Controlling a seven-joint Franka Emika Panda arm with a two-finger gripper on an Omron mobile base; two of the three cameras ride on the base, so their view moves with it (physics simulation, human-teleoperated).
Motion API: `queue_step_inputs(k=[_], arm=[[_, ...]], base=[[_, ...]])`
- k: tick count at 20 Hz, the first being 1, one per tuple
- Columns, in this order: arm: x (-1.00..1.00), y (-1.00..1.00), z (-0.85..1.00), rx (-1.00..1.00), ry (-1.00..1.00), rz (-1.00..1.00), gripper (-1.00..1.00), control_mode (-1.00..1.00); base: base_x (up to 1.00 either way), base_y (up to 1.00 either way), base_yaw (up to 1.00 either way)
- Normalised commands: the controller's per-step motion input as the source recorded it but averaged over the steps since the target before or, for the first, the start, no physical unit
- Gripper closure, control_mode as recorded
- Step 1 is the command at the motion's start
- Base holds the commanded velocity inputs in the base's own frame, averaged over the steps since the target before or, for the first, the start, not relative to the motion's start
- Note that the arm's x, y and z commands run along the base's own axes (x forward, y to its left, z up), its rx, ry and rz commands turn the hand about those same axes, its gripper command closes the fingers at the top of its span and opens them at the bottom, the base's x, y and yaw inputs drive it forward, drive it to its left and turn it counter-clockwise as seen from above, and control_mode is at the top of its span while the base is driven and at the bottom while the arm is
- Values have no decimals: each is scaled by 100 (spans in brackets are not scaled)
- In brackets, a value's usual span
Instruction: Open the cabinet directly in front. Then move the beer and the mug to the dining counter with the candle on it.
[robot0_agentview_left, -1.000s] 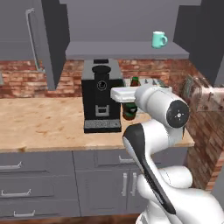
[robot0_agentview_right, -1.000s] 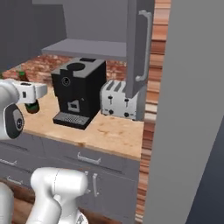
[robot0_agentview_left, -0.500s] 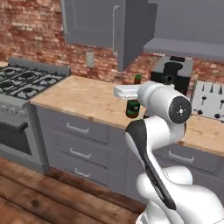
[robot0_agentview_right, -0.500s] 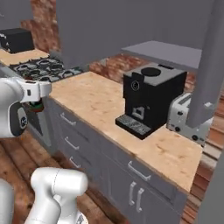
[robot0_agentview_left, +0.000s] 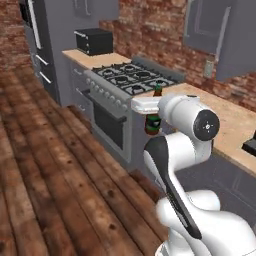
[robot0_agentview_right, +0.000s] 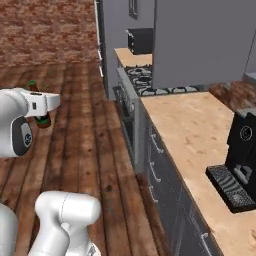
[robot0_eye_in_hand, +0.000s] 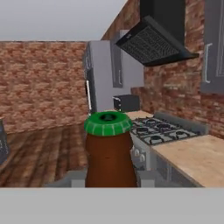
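Beer (robot0_eye_in_hand: 109, 153), a brown bottle with a green cap, upright and gripped in the narrowly parted claw (robot0_eye_in_hand: 109, 177), carried in the air above the wood floor (robot0_agentview_left: 45, 165), beside the stove (robot0_agentview_left: 132, 82) and its adjoining surface (robot0_agentview_right: 190, 130).

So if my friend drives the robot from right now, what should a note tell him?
Claw: shut on the beer, held upright in the air beside the arm.
Around you: the wood floor, the stove and the wood worktop with the coffee machine.
Done: beer is picked up and being carried.
Left: find the dining counter with the candle, set the beer down there, then fetch the mug too.
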Motion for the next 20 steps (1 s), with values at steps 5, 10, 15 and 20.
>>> queue_step_inputs(k=[5, 10, 15, 20], arm=[[0, 0, 0, 0, 0, 0, 100, 100], [0, 0, 0, 0, 0, 0, 100, 100], [0, 0, 0, 0, 0, 0, 100, 100], [0, 0, 0, 0, 0, 0, 100, 100]], base=[[0, 25, 83], [0, 26, 77], [4, 25, 64], [58, 12, 38]])
